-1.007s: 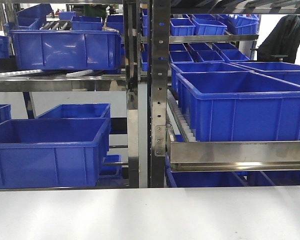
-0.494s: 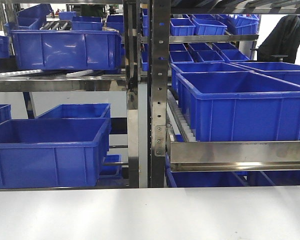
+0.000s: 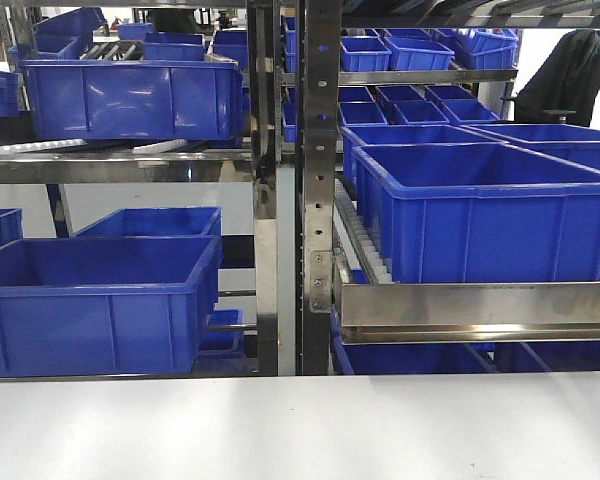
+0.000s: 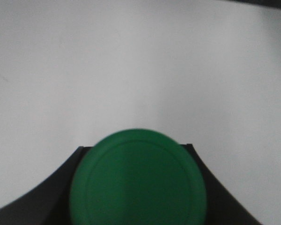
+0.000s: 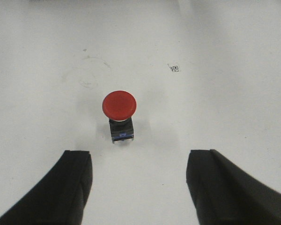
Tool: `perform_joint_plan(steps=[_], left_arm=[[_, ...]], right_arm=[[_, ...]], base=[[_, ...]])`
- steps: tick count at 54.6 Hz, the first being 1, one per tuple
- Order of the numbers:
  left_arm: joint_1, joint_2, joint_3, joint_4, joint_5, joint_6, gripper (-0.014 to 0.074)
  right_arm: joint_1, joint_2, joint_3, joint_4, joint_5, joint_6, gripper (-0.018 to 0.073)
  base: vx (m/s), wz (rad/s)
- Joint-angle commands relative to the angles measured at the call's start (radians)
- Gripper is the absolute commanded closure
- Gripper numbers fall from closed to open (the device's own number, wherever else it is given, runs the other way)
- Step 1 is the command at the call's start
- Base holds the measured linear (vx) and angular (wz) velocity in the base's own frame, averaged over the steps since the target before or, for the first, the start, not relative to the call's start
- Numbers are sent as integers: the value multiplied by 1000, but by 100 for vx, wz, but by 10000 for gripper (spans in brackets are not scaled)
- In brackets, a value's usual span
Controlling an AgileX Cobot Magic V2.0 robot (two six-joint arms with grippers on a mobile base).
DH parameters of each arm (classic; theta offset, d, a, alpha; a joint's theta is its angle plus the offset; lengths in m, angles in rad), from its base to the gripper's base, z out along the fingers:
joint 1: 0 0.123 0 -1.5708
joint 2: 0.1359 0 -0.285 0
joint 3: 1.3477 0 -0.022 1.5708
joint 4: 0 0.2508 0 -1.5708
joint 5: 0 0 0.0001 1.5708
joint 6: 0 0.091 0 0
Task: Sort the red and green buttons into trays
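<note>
- Filling the front view, deep blue plastic crates sit on a steel rack behind the white tabletop; neither tray shows in any view.
- Right gripper: its black fingers are spread wide at the lower corners of its wrist view, touching nothing.
- Left gripper: its dark fingers appear pressed together on the green round-capped push-button, which fills the lower centre above bare table.
- Red mushroom-capped push-button stands at frame centre on the table, ahead of the right gripper's gap, on a small dark blocky body.
- Handling, as a judgement: it is light, rigid plastic. The smooth domed cap would slip, so grip the squared body's flat sides below it.
- A tiny printed square marker lies upper right.
</note>
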Motion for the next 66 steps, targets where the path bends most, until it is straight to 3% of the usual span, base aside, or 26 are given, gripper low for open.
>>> perform_joint_plan(steps=[1,23,39,54,66], left_arm=[[-2,-93,-19,-6,-53,-9,601],[-2,-211,-19,-5,36,1,599],[-2,-211,-19,-6,38,1,599],[-2,-211,-19,-6,39,1,599],[-2,-211,-19,-6,39,1,599]], right_arm=[[-6,76,-34,-28,-164,6,17],[-6,519,-43,-36,-530,12,1],[-6,739,-185,-36,-532,12,1],[-6,756,-232,-39,-446,12,1],[-7,791,-233,-94,-438,17,1]], base=[[0,0],[0,0],[0,0],[0,0],[0,0]])
